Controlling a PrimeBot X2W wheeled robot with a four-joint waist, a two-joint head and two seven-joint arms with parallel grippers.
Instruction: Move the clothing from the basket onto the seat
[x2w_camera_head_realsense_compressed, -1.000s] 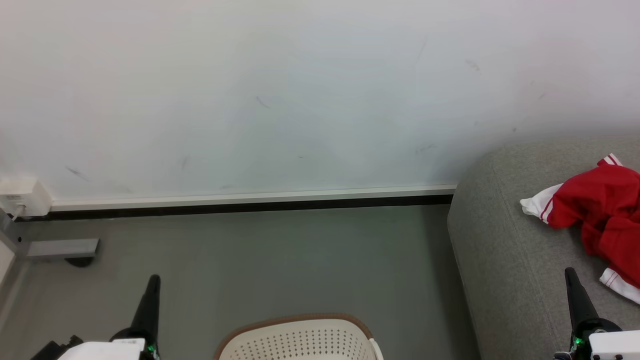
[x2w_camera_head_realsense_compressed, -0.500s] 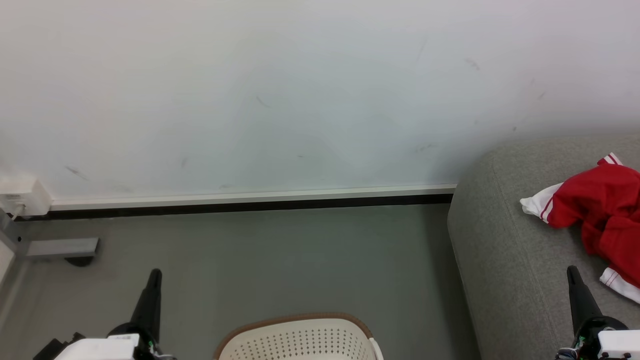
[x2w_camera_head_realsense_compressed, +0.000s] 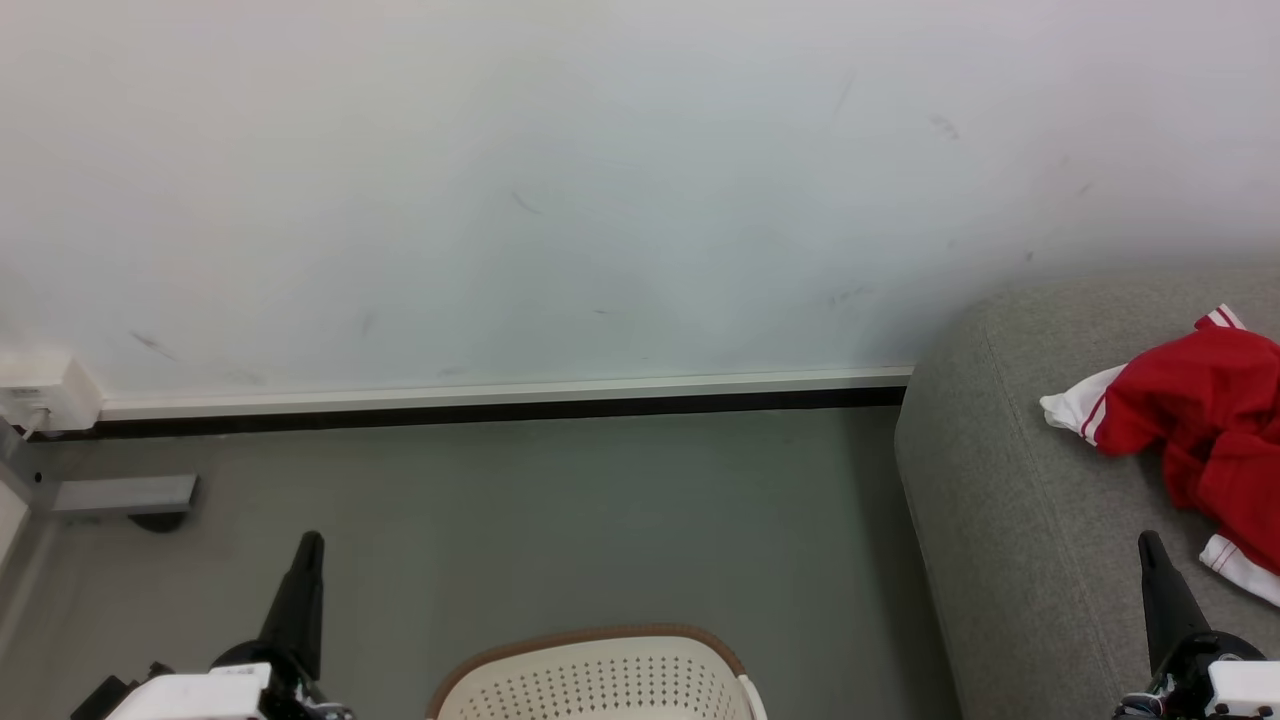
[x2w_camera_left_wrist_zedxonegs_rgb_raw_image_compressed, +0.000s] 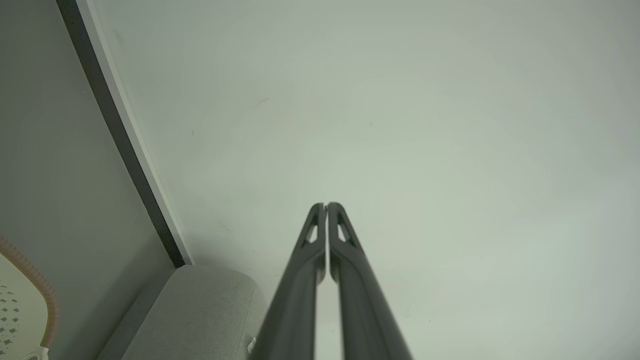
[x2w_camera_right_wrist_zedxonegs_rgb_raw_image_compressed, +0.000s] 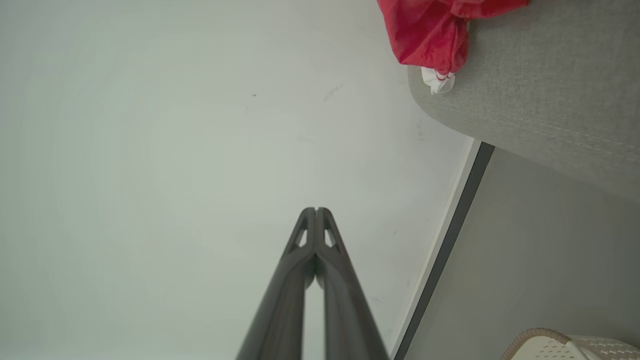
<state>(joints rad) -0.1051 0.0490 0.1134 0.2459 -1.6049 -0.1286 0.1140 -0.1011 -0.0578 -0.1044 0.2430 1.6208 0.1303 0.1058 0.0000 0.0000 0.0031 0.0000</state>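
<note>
The left fingers (x2w_camera_left_wrist_zedxonegs_rgb_raw_image_compressed: 322, 210) are pressed together at the tips and hold nothing; in the head view the left fingers (x2w_camera_head_realsense_compressed: 309, 548) rise as one dark spike to the left of the basket (x2w_camera_head_realsense_compressed: 600, 685), over bare floor (x2w_camera_head_realsense_compressed: 600, 500). The right fingers (x2w_camera_right_wrist_zedxonegs_rgb_raw_image_compressed: 316, 214) are likewise pressed shut and empty, and in the head view they (x2w_camera_head_realsense_compressed: 1150, 550) stand to the right of the basket, in front of the seat (x2w_camera_head_realsense_compressed: 1000, 450). Both pairs point toward the pale wall (x2w_camera_head_realsense_compressed: 600, 200) beyond the basket.

The basket sits on the floor between the two arms, with just its far perforated wall and brown rim in sight, so what it contains cannot be told. The grey seat stands to the basket's right, apart from it, its rounded corner meeting the skirting (x2w_camera_head_realsense_compressed: 500, 395). A red garment (x2w_camera_head_realsense_compressed: 1200, 410) with white striped cuffs lies crumpled on the seat, near the right fingers but not touching them. Far left of the basket, a small white box (x2w_camera_head_realsense_compressed: 40, 392) sits at the foot of the wall.
</note>
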